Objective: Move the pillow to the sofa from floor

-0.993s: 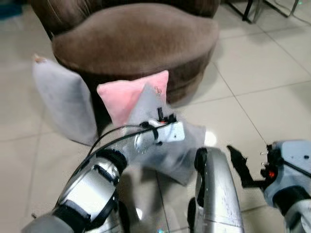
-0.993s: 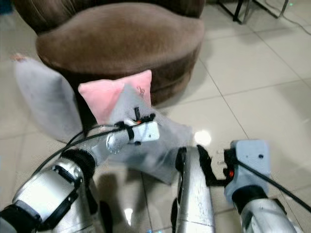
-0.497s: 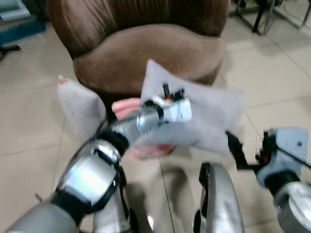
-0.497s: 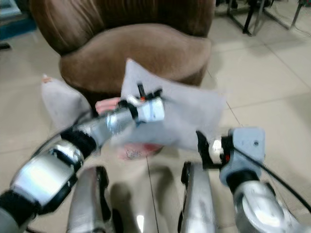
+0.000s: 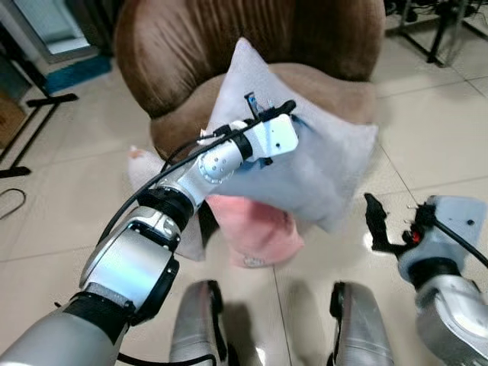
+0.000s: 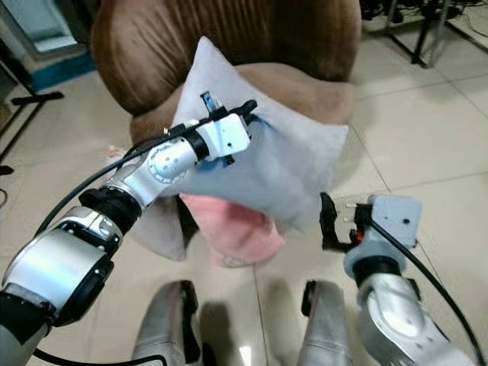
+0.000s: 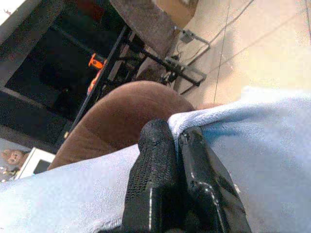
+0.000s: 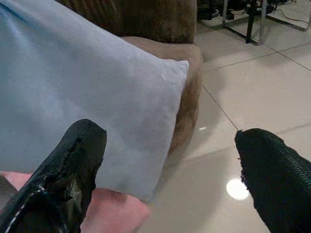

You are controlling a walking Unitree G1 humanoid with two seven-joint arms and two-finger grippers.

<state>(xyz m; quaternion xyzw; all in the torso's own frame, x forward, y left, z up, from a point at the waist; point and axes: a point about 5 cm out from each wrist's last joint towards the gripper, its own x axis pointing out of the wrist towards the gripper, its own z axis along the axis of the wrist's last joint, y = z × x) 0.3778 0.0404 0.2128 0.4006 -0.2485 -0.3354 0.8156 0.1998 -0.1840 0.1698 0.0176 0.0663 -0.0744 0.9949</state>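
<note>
A light grey pillow (image 5: 316,156) hangs in the air in front of the brown sofa chair (image 5: 183,53), level with its seat. My left gripper (image 5: 284,113) is shut on the pillow's upper edge; in the left wrist view the two black fingers (image 7: 155,145) pinch the fabric hem. My right gripper (image 5: 372,223) stands open, low and to the right of the pillow's lower corner, not touching it. The right wrist view has its fingers (image 8: 73,160) wide apart with the pillow (image 8: 87,82) beyond them.
A pink pillow (image 5: 255,229) and another grey pillow (image 5: 149,175) lean on the floor against the chair's base. A black stand (image 5: 38,99) and a cable (image 5: 9,200) lie at the left. Metal frame legs (image 5: 442,34) stand at the far right. Tiled floor (image 5: 435,130) lies open to the right.
My left arm has lifted the grey pillow from the floor up to seat height. The head camera has risen and tilted, so more of the chair's back shows.
</note>
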